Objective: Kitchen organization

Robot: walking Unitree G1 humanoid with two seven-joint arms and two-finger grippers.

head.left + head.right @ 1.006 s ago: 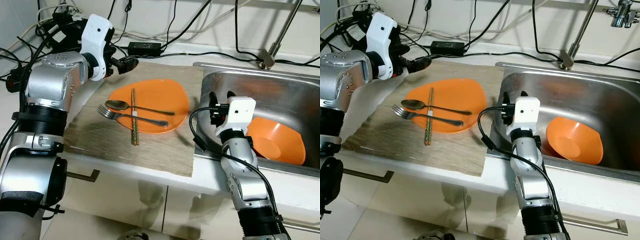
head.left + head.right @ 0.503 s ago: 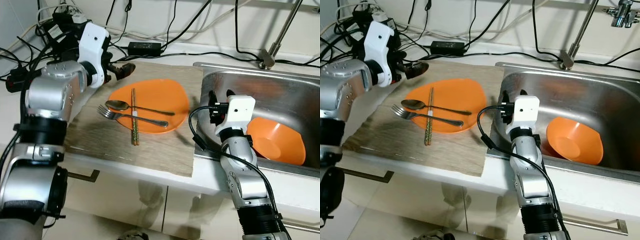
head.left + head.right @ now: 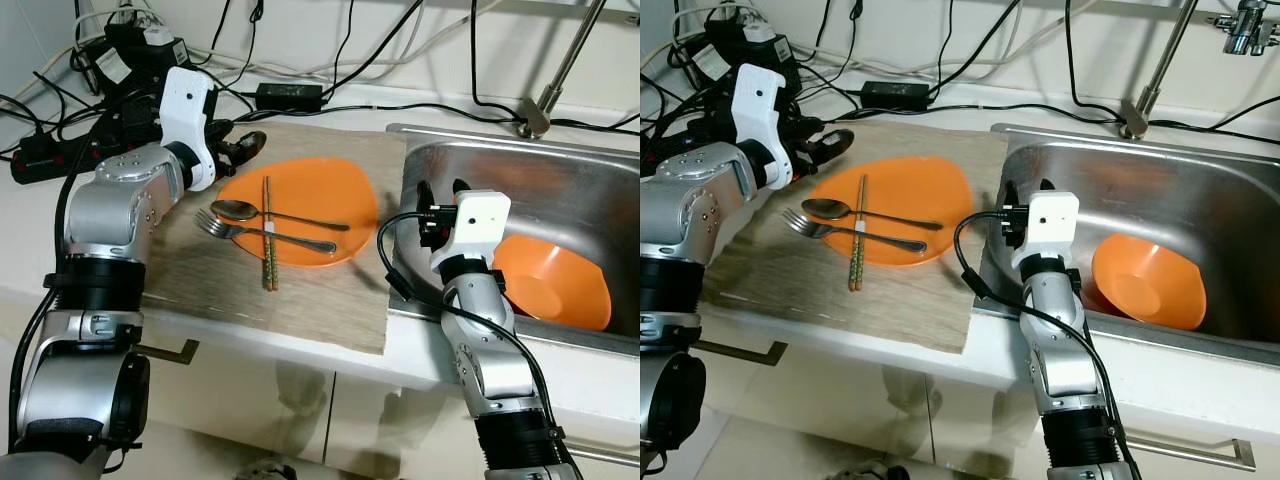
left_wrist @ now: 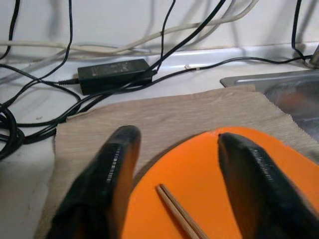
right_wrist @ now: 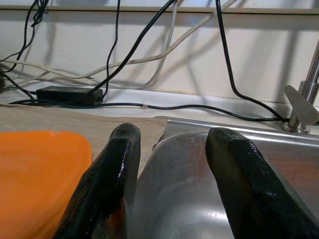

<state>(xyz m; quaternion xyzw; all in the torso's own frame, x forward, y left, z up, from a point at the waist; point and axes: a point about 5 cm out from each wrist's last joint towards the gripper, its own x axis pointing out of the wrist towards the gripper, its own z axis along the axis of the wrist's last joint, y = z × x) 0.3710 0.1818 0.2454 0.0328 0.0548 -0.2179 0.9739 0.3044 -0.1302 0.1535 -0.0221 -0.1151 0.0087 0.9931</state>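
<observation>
The white counter (image 3: pixel 300 335) spans the frame, with a steel sink (image 3: pixel 560 190) sunk into its right side and a beige mat (image 3: pixel 300 280) covering its middle. An orange bowl (image 3: pixel 555 280) lies tilted in the sink at the right. At the frame's center an orange plate (image 3: pixel 320 195) sits on the mat, carrying a spoon (image 3: pixel 235 210), a fork (image 3: pixel 225 229) and a pair of chopsticks (image 3: pixel 268 235).

The left gripper (image 3: pixel 245 145) hovers at the plate's upper-left rim, fingers spread and empty; in the left wrist view its fingers (image 4: pixel 107 174) straddle the plate's edge. The right gripper (image 3: pixel 440 195) stands by the sink's left wall, fingers likewise apart and holding nothing.

The left arm is clearly nearer the plate and cutlery. The chopsticks run top to bottom in the frame, their lower ends overhanging onto the mat; spoon and fork lie crosswise, heads to the left. A reach for them would go down and right from the left fingers.
</observation>
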